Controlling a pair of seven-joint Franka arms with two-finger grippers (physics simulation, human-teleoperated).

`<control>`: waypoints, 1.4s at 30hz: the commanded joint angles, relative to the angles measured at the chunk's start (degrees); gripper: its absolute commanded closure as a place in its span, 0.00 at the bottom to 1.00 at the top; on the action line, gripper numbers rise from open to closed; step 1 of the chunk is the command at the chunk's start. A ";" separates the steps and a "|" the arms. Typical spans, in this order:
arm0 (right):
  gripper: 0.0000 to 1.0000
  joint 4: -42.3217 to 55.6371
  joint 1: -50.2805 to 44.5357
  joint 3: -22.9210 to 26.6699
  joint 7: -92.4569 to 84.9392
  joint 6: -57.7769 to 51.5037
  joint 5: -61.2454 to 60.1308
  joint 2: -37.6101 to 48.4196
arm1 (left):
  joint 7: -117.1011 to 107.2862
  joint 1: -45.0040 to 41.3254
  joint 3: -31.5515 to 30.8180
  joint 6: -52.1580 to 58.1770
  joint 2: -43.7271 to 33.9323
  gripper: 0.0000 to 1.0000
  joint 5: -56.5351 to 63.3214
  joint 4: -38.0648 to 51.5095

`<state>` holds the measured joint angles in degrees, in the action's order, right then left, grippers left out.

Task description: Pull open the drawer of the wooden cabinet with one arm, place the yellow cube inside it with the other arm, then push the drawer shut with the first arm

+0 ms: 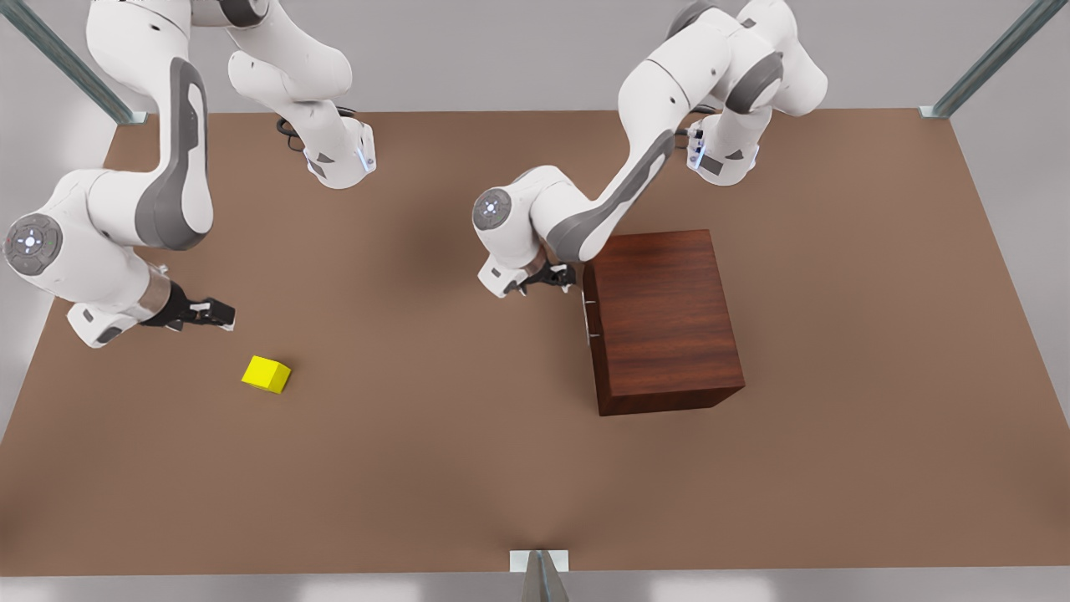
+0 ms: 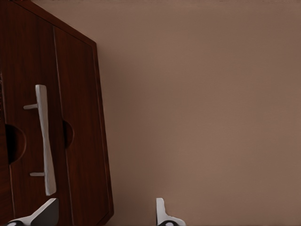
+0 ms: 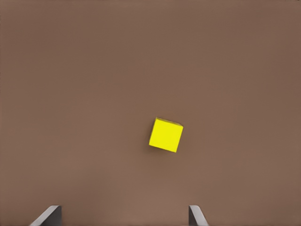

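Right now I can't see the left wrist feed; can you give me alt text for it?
The closed drawer of the wooden cabinet faces the camera, its silver bar handle untouched. The left hand is open just short of the drawer front, one fingertip near the handle's end, the other over bare brown table.

We are looking at two big white arms with round, fat parts and long grey patches; round grey caps are glowing with little blue lights, black cables are looping near the bases, and small black grippers are showing pale fingertips
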<state>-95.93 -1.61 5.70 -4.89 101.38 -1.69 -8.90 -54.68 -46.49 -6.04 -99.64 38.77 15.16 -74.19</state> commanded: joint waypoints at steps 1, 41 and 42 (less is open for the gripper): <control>0.00 0.30 -0.32 0.01 -0.47 -0.84 0.02 -0.24 | -31.01 -0.10 0.06 -0.73 0.78 0.00 6.01 0.10; 0.00 0.30 -0.32 0.01 -0.55 -0.75 0.02 -0.68 | -30.40 -2.47 0.07 -11.10 7.72 0.00 10.94 5.72; 0.00 0.30 -0.32 0.01 -0.55 -0.75 0.02 -0.68 | -30.49 -2.47 0.06 -11.80 7.72 0.00 10.94 5.81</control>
<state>-95.65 -1.93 5.70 -5.34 100.61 -1.63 -9.64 -82.33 -49.50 -6.61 -107.32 46.55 25.46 -68.56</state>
